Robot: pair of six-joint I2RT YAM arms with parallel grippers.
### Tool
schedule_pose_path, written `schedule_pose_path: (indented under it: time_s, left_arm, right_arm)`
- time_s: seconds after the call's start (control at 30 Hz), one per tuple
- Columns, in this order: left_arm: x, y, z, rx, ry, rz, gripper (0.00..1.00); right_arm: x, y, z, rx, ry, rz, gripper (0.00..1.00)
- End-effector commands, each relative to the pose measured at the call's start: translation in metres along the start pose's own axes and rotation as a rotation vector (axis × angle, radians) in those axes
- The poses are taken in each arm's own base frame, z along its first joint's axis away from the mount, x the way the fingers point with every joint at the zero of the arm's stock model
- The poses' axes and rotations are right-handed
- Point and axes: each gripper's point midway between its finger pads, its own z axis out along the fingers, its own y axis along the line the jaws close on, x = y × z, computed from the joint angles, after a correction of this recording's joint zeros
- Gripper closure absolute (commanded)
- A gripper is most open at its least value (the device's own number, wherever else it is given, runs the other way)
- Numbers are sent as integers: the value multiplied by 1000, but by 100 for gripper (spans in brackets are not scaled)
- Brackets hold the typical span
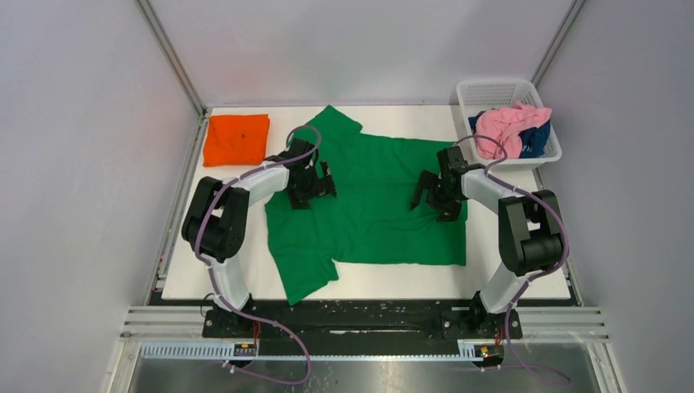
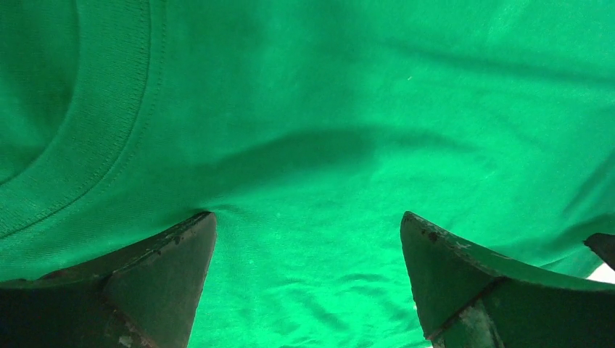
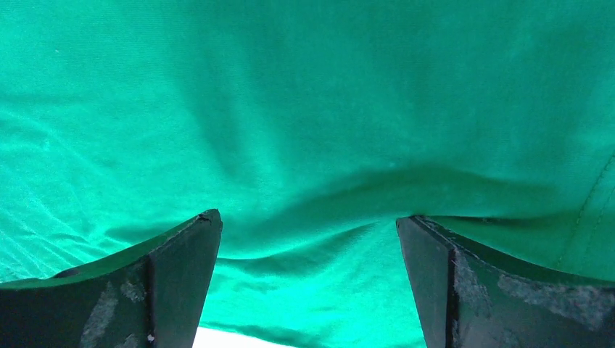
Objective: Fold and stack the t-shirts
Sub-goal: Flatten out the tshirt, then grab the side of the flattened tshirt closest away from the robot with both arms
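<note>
A bright green t-shirt [image 1: 376, 192] lies spread across the middle of the table, collar to the left, one sleeve at the back, one at the front. My left gripper [image 1: 315, 187] is open and pressed down on the cloth near the collar; the collar ribbing [image 2: 101, 123] shows in the left wrist view. My right gripper [image 1: 434, 196] is open and down on the shirt's right part, near the hem. Green cloth [image 3: 304, 145] fills the right wrist view. A folded orange t-shirt [image 1: 236, 139] lies at the back left. Pink [image 1: 507, 127] and navy [image 1: 536, 139] shirts sit in a basket.
The white plastic basket [image 1: 491, 90] stands at the back right corner. The white table top [image 1: 409, 282] shows in front of the green shirt. Grey walls and metal frame posts enclose the table on three sides.
</note>
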Motion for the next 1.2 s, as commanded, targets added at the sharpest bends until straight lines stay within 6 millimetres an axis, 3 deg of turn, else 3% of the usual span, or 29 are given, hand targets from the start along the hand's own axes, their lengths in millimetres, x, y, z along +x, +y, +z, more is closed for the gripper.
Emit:
schedule_pose_path:
  time_s: [0.0,0.2,0.3,0.43,0.57,0.67,0.8,1.0,1.17]
  left_arm:
    - [-20,-6,21,33,4,-26,1]
    - [-37,-23,15,70,3,-12,1]
    - [-36,-22,-10,80,-43,0,1]
    - [-27,-13,-59,79,-150,3,1]
    - [5,2,-97,40,-224,-19,1]
    - [40,16,-107,-13,-207,-14,1]
    - [84,47,-117,-100,-183,-38,1]
    - [160,98,-120,-176,-79,-69,3]
    - [199,114,-110,-180,1,-96,12]
  right_arm:
    - [-26,-4,-1,33,-18,7,1]
    - [-49,-2,-1,16,-27,32,1]
    - [-51,2,-17,-2,-60,22,1]
    - [-44,3,-58,-45,-150,3,1]
    - [-28,-5,-92,-72,-246,12,1]
    - [-25,-20,-111,-50,-372,47,1]
    - [-24,-44,-117,-3,-500,100,1]
    - [-20,-49,-123,-16,-554,93,0]
    - [-17,-55,-119,18,-533,102,0]
